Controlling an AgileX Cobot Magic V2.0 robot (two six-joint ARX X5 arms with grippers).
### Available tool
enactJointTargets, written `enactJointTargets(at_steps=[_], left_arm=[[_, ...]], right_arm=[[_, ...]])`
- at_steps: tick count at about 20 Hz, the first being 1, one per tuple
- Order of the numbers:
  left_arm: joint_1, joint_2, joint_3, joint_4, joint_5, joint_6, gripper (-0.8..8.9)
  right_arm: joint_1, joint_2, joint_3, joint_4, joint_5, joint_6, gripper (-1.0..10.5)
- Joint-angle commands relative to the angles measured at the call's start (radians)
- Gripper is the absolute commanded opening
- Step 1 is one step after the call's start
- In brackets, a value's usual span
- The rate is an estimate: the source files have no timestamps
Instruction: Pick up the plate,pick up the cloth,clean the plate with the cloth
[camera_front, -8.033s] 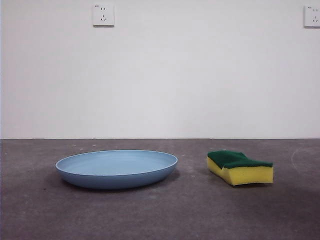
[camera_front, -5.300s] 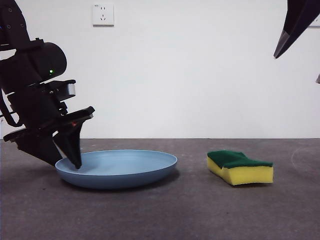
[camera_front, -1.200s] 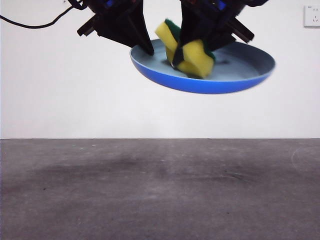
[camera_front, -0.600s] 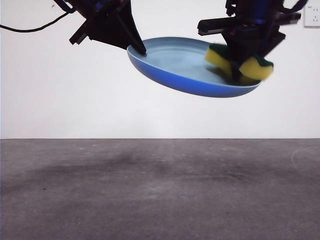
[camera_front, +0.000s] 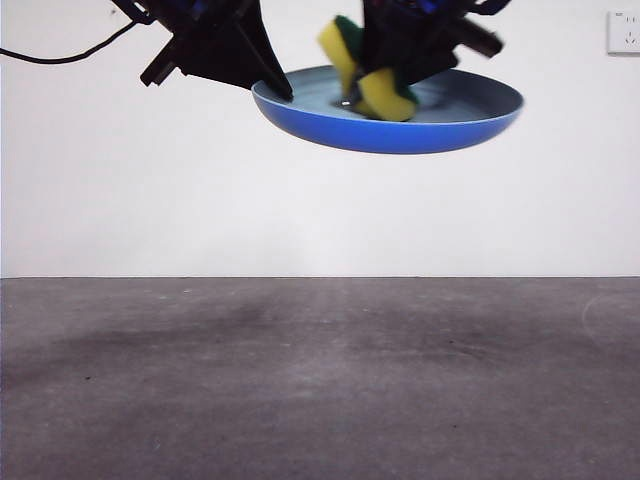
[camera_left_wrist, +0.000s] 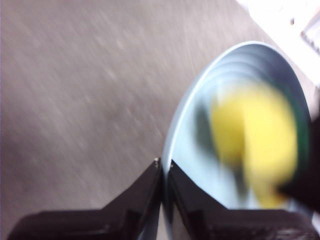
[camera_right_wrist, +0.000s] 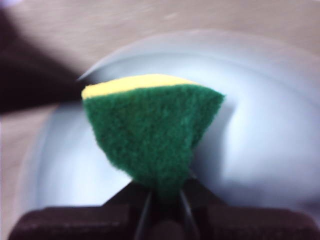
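Grey table (camera_front: 320, 390) below a white wall. Left pincer (camera_left_wrist: 163, 167), clamped on the rim at the left, holds the light-blue plate (camera_front: 400, 128) high above the table. Right pincer (camera_right_wrist: 164, 196), partly cut off by the top edge, grips the folded, motion-blurred cloth (camera_front: 375, 85) pressed into the plate's hollow.

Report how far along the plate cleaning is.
Both pickups look done: the left gripper is clamped on the plate rim, holding it high above the table, and the right gripper is shut on the sponge. Wiping is in hand, with the sponge inside the plate. Whether the wiping is nearly finished cannot be told.
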Motion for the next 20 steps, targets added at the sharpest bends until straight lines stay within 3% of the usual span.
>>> enactJointTargets(at_steps=[1, 4, 6, 9, 10, 15, 20], left_arm=[[0.014, -0.005, 0.002, 0.053, 0.043, -0.067, -0.08], [0.039, -0.005, 0.002, 0.039, 0.043, -0.064, -0.08], [0.053, -0.005, 0.002, 0.008, 0.043, -0.037, -0.08], [0.059, -0.005, 0.002, -0.064, 0.042, 0.015, -0.08], [0.059, -0.005, 0.002, -0.077, 0.042, 0.028, -0.08], [0.058, -0.005, 0.002, -0.132, 0.021, 0.093, -0.08], [0.059, -0.005, 0.001, -0.182, -0.107, 0.176, -0.08]], right_arm=[[0.018, 0.062, -0.015, -0.062, -0.068, 0.02, -0.2], [0.026, 0.084, -0.015, -0.198, -0.048, -0.023, -0.2], [0.025, 0.079, -0.015, -0.292, 0.11, -0.032, -0.2], [0.016, 0.049, -0.015, -0.293, 0.454, -0.045, -0.2], [0.015, 0.042, -0.015, -0.266, 0.489, -0.057, -0.2], [0.015, -0.031, -0.015, -0.1, 0.497, -0.075, -0.2], [0.015, -0.138, -0.015, 0.014, 0.486, -0.077, -0.2]])
